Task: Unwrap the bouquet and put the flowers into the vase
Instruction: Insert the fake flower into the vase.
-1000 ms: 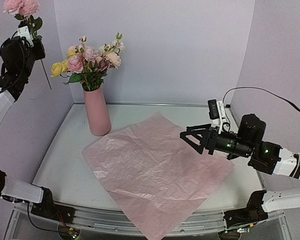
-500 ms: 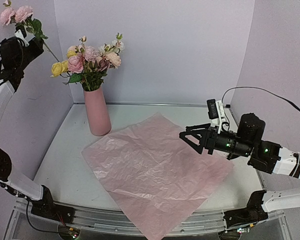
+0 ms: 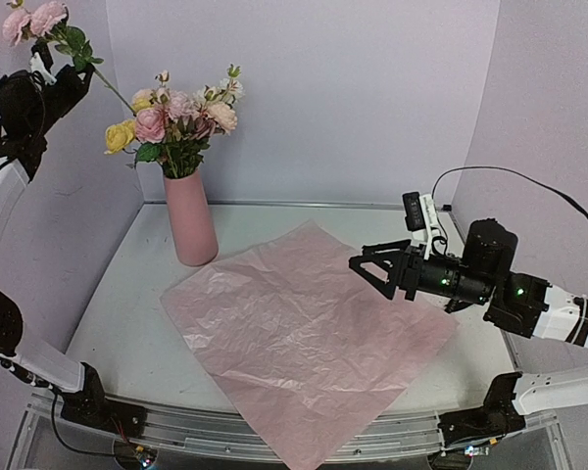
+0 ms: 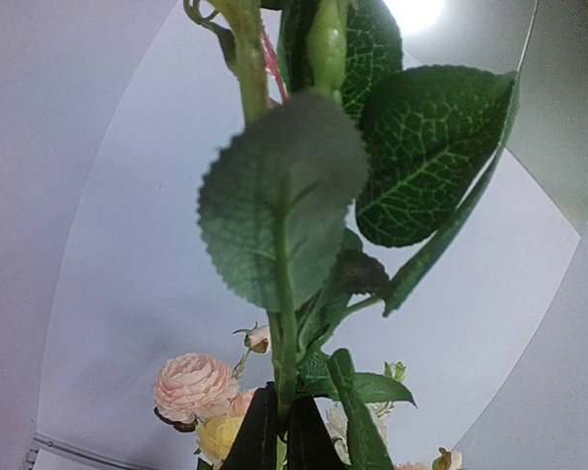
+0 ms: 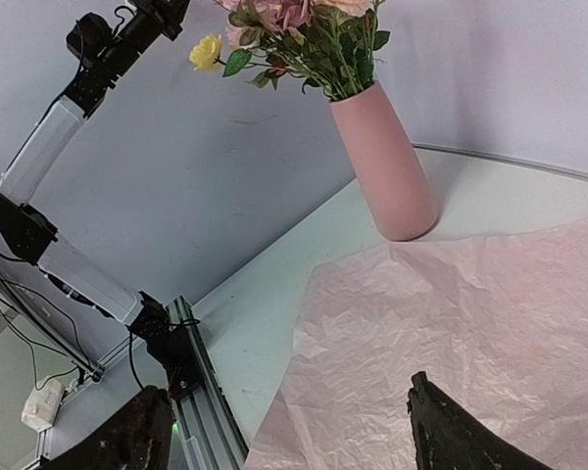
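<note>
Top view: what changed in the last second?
The left gripper, shut on the pink flower stem, turned it. The stem's free end swung from pointing down to pointing right, toward the flowers in the vase. Nothing was taken or let go. The right gripper edged slightly left, open above the paper sheet. Vase and paper sheet stayed put.

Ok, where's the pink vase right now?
In the top view the vase stands upright at the back left of the table, holding flowers, beside the far-left edge of the flat pink paper.
</note>
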{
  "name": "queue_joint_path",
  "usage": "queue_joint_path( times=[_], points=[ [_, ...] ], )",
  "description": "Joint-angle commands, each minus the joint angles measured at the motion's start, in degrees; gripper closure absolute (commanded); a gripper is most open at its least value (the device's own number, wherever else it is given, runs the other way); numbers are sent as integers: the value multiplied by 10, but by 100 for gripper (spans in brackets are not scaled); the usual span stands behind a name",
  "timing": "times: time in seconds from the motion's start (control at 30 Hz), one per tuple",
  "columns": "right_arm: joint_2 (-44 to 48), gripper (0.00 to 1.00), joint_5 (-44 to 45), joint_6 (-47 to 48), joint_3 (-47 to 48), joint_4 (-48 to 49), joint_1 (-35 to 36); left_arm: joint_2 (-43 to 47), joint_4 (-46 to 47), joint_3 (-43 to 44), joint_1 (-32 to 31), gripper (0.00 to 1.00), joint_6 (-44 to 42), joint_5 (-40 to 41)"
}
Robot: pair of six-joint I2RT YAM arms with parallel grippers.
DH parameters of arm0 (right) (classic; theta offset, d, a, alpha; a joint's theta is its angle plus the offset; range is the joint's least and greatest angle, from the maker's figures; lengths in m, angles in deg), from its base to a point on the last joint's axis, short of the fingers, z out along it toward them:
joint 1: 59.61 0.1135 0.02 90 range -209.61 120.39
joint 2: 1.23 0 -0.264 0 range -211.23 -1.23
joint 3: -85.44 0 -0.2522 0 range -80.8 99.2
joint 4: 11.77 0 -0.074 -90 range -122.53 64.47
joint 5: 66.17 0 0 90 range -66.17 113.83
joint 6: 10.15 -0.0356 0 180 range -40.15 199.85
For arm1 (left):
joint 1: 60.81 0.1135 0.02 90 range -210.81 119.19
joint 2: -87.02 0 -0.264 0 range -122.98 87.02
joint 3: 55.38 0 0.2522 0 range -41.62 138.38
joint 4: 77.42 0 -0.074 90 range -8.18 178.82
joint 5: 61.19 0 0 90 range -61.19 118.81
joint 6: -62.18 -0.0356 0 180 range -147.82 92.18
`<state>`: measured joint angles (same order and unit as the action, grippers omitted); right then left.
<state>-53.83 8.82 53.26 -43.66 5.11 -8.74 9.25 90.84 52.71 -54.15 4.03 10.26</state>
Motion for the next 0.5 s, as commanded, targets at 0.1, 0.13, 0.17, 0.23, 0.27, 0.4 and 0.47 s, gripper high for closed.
queue_joint_path(
  times=[0.1, 0.13, 0.17, 0.23, 0.27, 0.4, 0.47],
  points=[
    [16, 16, 2, 6, 16, 19, 0, 0, 67, -37, -1, 100, 9, -34],
    [16, 16, 2, 6, 16, 19, -1, 2, 68, -45, -1, 100, 6, -35],
    [17, 16, 2, 6, 17, 18, 0, 3, 71, -54, -1, 100, 2, -38],
    [18, 16, 2, 7, 18, 17, 0, 3, 74, -67, -1, 100, -9, -47],
    [19, 16, 3, 8, 19, 15, 0, 4, 76, -74, -4, 100, -16, -52],
    [18, 16, 5, 10, 20, 13, 0, 10, 82, -98, -39, 100, -82, -51],
    [17, 16, 4, 10, 21, 13, 0, 12, 84, -108, -62, 100, -112, -48]
  ],
)
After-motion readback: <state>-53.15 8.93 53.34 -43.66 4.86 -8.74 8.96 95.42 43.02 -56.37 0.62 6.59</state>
